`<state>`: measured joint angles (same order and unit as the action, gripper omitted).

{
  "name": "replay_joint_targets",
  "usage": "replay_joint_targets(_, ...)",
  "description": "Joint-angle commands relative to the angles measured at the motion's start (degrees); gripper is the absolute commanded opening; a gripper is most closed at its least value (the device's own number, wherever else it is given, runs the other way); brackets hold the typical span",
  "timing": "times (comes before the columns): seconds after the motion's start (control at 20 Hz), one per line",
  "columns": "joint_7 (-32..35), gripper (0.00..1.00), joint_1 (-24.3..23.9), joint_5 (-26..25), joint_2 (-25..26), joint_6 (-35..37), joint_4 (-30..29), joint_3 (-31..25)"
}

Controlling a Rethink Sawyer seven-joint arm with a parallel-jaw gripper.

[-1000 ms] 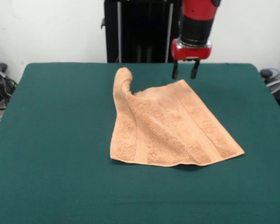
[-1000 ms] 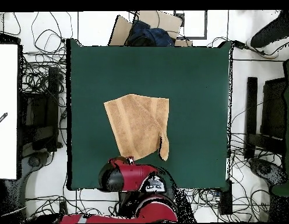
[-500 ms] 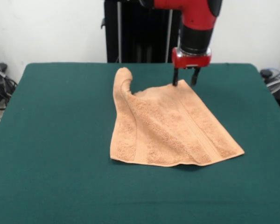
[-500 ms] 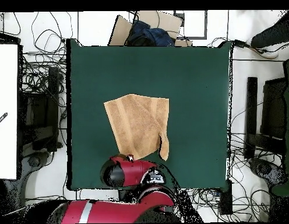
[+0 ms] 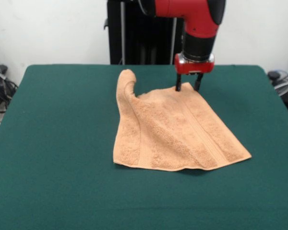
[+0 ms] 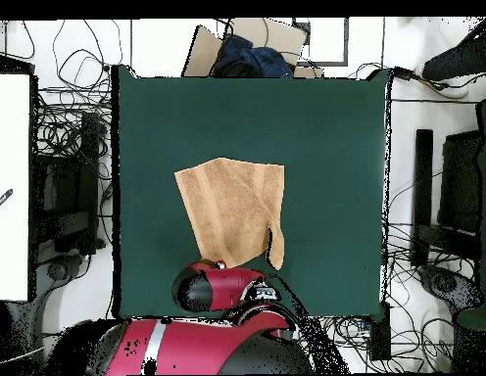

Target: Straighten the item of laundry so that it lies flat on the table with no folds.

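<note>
we see green counter (image 5: 48, 143) under peach towel (image 5: 173, 134) near middle, one side folded over into raised ridge. red arm (image 5: 201, 24) above far corner; tool (image 5: 187, 86) spread, tips at towel edge.

In the front view we look from across the table (image 5: 48, 158) toward the robot, a little above the tabletop and angled down, close enough that the green surface fills most of the width and runs out at the bottom edge; the pedestal (image 5: 144, 31) stands at the far side. In the overhead view we look straight down from high up, taking in the whole table (image 6: 325, 127) and the cabled floor around it, with the robot's base (image 6: 198, 348) at the bottom. Both views share the tabletop and towel (image 5: 173, 129), turned half round.
</note>
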<state>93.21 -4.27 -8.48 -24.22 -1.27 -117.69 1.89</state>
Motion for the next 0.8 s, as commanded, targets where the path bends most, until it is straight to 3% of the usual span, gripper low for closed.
replay_joint_targets(0.05,7.3,1.00,-0.6,0.4,3.3,0.3,6.9,-6.1)
replay_joint_targets(0.3,7.2,1.00,0.1,-0.1,5.8,-2.7,9.3,-5.3)
replay_joint_targets(0.55,6.0,1.00,2.9,0.8,6.7,0.6,11.6,-2.7)
replay_joint_targets(0.8,5.6,1.00,2.0,0.0,8.3,0.4,11.6,-3.3)
